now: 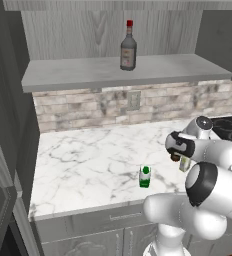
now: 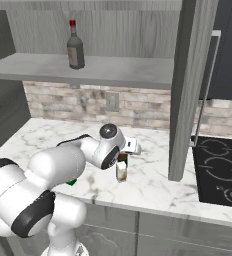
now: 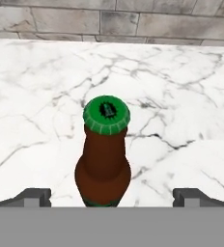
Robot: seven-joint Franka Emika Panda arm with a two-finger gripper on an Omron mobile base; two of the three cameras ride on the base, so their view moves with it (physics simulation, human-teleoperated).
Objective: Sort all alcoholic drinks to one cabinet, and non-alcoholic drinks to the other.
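The brown bottle (image 3: 103, 159) stands upright on the marble counter (image 1: 88, 160), and in the hand view I look down on its green crown cap with the neck rising between my two fingertips. The gripper (image 3: 111, 198) is spread wide, one tip on each side of the bottle and neither touching glass, so nothing is held yet.

My main worry is the closing point. The neck is narrow and smooth, and I judge that pinching high on it could let the bottle swing or slip once lifted. It also sits a little left of the midpoint between the tips, so one finger may arrive first and push it over.

From the right base view, the cream-yellow carton (image 2: 121, 171) stands right beside the bottle under my wrist; a careless descent or a tipping bottle could knock it. The green and white carton (image 1: 145, 176) stands a bit further along the counter edge, where a sideways sweep of the arm might send it off.

The tall clear bottle (image 1: 128, 47) with the red cap is on the long shelf (image 1: 78, 72) of the wide cabinet. Carrying the brown one up there, I risk clipping the shelf's front edge or bumping that bottle.
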